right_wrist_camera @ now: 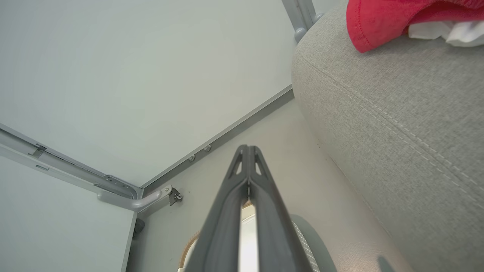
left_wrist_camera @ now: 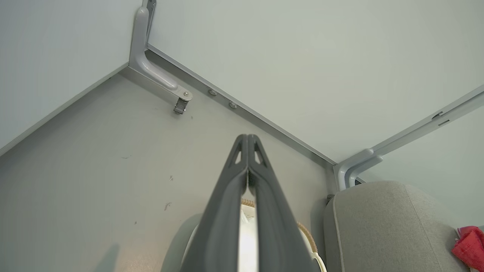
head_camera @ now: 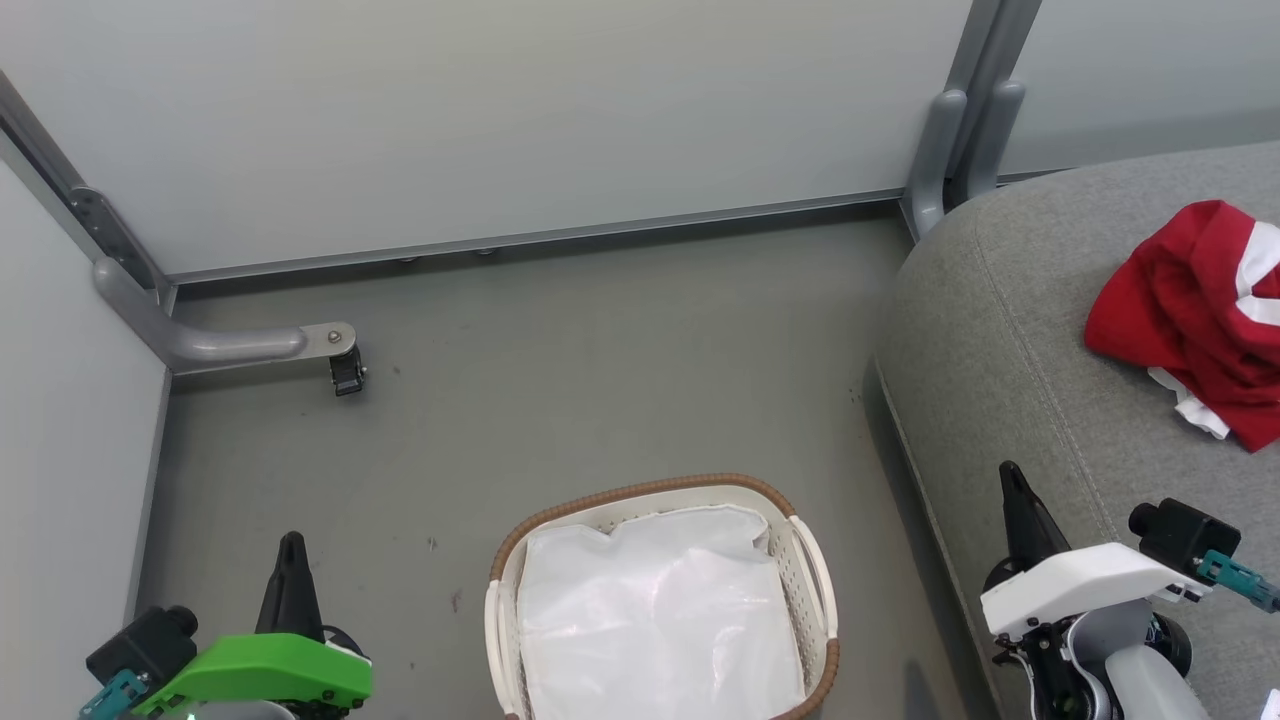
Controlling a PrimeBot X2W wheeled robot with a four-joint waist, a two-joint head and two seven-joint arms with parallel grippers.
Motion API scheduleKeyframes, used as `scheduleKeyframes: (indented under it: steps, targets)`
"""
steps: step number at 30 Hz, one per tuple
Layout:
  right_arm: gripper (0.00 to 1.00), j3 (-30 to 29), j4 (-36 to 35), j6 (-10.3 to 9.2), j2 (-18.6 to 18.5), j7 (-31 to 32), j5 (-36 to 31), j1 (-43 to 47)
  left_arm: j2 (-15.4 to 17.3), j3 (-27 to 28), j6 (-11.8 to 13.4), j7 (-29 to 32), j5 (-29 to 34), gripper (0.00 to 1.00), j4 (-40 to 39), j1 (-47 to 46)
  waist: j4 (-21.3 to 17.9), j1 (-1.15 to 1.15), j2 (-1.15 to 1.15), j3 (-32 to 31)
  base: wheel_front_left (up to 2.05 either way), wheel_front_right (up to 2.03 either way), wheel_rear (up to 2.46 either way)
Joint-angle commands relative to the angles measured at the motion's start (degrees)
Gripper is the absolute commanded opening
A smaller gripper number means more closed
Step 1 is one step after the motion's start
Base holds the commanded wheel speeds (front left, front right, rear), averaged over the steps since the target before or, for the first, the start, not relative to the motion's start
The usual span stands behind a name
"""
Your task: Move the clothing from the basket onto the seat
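Observation:
The red clothing (head_camera: 1205,315) with white trim lies crumpled on the grey seat (head_camera: 1020,340) at the right; it also peeks in as clothing (left_wrist_camera: 470,245) and clothing (right_wrist_camera: 382,19). The white basket (head_camera: 815,570) with a brown rim stands on the floor at bottom centre, holding a plain white sheet (head_camera: 650,610). My left gripper (head_camera: 292,545) is shut and empty at lower left, beside the basket. My right gripper (head_camera: 1010,475) is shut and empty over the seat's front edge. Both wrist views show the fingertips (left_wrist_camera: 247,138) and fingertips (right_wrist_camera: 247,148) pressed together.
Pale partition walls (head_camera: 500,110) close off the back and left. A grey support foot with a caster (head_camera: 345,370) juts onto the floor at the left, and another post (head_camera: 960,130) stands behind the seat. Bare grey floor (head_camera: 600,350) lies beyond the basket.

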Motion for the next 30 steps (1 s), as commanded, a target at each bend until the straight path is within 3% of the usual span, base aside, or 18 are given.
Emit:
scheduleKeyframes:
  steps: [1,30]
  targets:
    - [0.00,-0.41,-1.17,-0.02,-0.33,0.53,2.20,-0.06,0.29,0.35,-0.38,0.43,-2.25,0.00,-1.02,-1.51,-0.02,0.00,0.00,-0.07,0.00,0.00,0.00]
    - [0.00,-2.76,-3.91,-0.04,-0.49,6.03,22.35,1.03,0.43,2.24,-1.47,5.93,-21.91,0.00,-2.89,-2.62,-0.39,0.00,0.00,-1.25,0.00,0.00,0.00]
